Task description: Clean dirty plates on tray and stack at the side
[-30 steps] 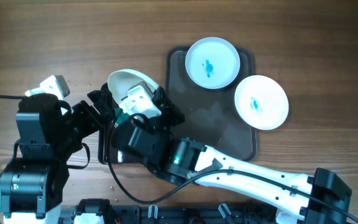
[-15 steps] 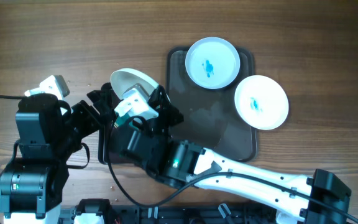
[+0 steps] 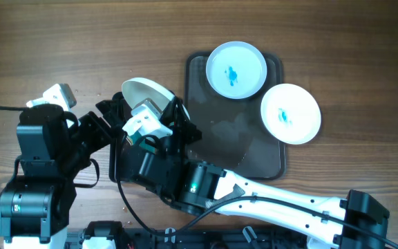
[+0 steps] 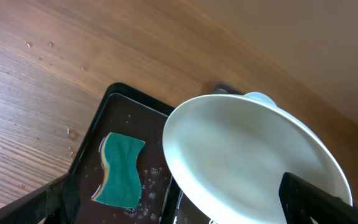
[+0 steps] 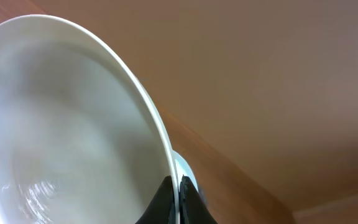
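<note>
Right gripper [image 5: 178, 194] is pinched together on the rim of one plate [image 3: 144, 90]. I'm holding it tilted on edge, off the surface [image 3: 81, 41], above the small black tray [image 4: 107, 112] to the left of the big tray [image 3: 230, 131]. Left gripper [image 4: 176, 186] has its jaws wide apart and holds nothing. It sits just left of the held plate.

Handling, my read:
- Plate is rigid and thin-walled, probably light. One rim pinch carries it without sag.
- Smooth glossy finish, and there's water in the small black tray, so expect it to be slippery. A rim-only pinch can pivot if I swing fast.
- Treat it as breakable: set it down, no drops, no knocks on the tray rim.
- Best hold is the rim, jaws across the lip, as now. The centre gives nothing to grab.

Count:
- Plates: three. One in my right gripper, no smear on the faces I can see.
- One smeared plate [image 3: 236, 69] sits at the big tray's far end.
- The other smeared plate [image 3: 290, 113] overhangs the tray's right edge, blue smear at its centre too.
- Big tray: one. Small black tray: one.
- Sponge [image 4: 120, 169]: one, teal, lying flat in the black tray, untouched by either gripper.
</note>
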